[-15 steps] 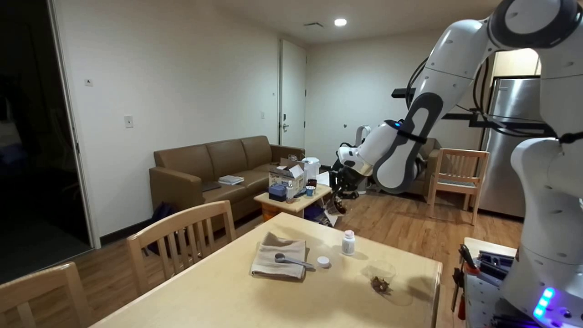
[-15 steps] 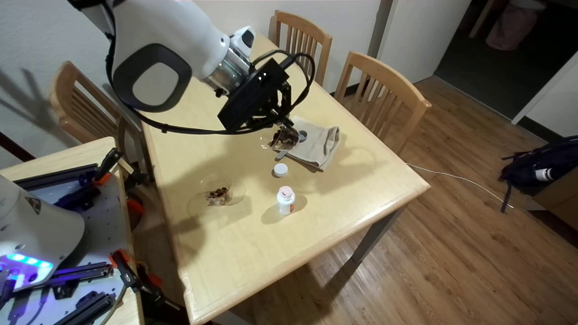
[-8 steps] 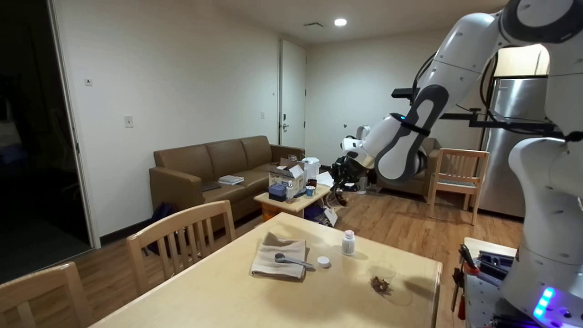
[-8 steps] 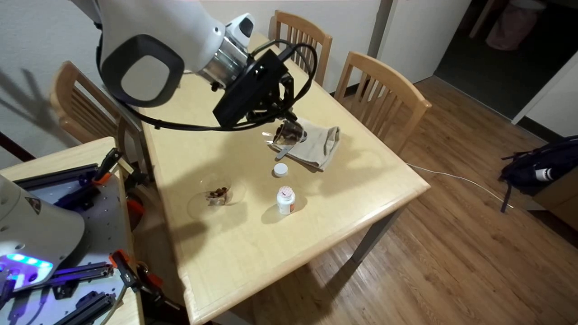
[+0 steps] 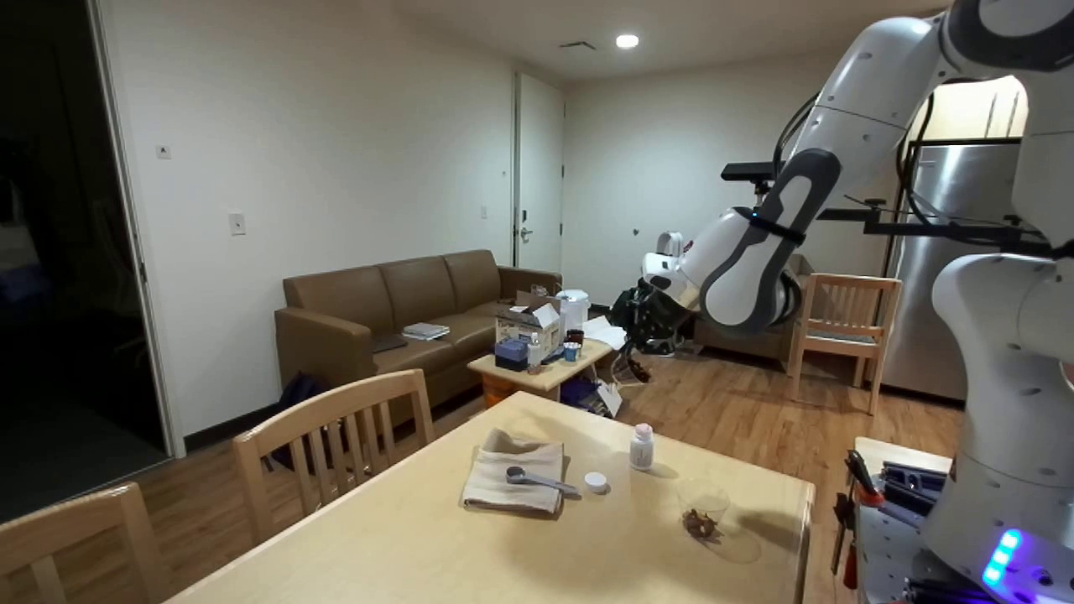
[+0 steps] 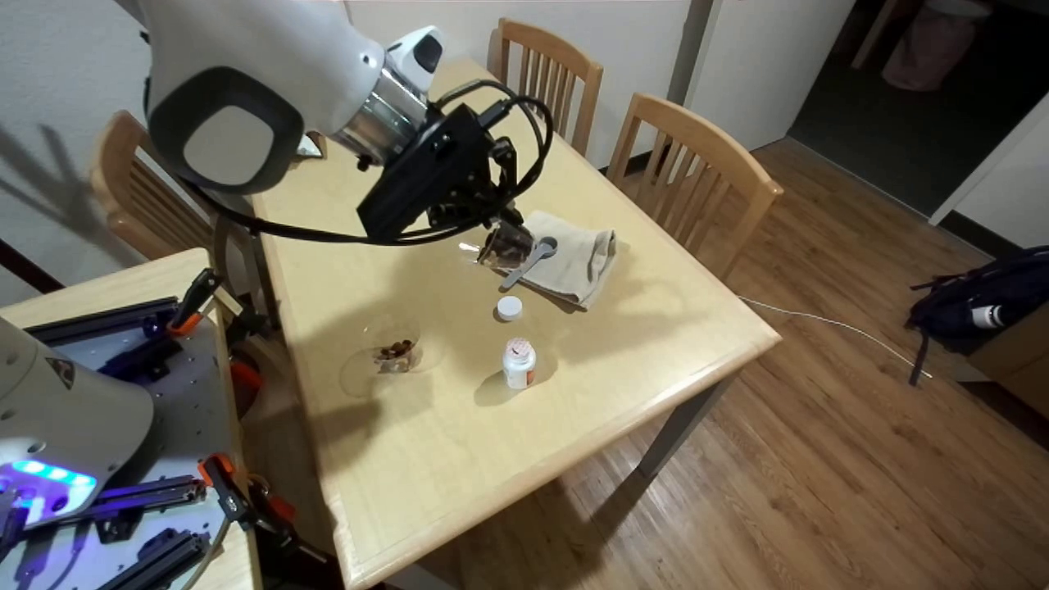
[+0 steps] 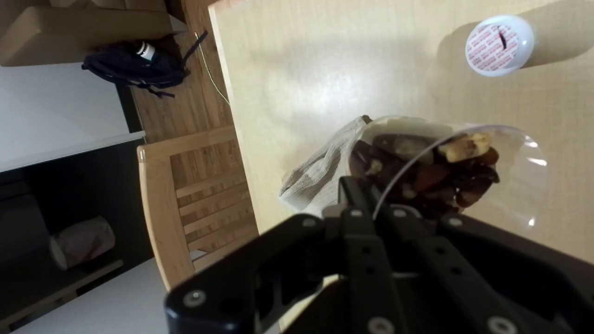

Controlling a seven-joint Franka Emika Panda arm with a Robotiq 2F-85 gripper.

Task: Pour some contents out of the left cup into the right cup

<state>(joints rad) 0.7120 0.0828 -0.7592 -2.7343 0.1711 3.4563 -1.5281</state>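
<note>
The left cup is a clear plastic cup with dark brown pieces; it shows in both exterior views (image 5: pixel 638 369) (image 6: pixel 506 247) and in the wrist view (image 7: pixel 431 171). My gripper, in the exterior views (image 5: pixel 625 346) (image 6: pixel 510 216) and the wrist view (image 7: pixel 364 188), is shut on its wall and holds it above the table. The cup is tilted, its clear open end to the left in an exterior view; the pieces are inside. The right cup (image 5: pixel 700 522) (image 6: pixel 396 354), clear with brown pieces, stands on the table apart from the held cup. It is out of the wrist view.
A white bottle (image 5: pixel 642 450) (image 6: pixel 519 366) stands on the table (image 6: pixel 459 459) near a white cap (image 5: pixel 596 482). A grey spoon (image 5: pixel 537 480) lies on a folded beige cloth (image 5: pixel 503 499). Wooden chairs (image 5: pixel 352 436) (image 6: pixel 697 172) stand along the table's side.
The arm has drawn back, to the right in one exterior view and lately to the left in the other, with the held cup. The held cup's tilt has changed slightly. The right cup has not moved.
</note>
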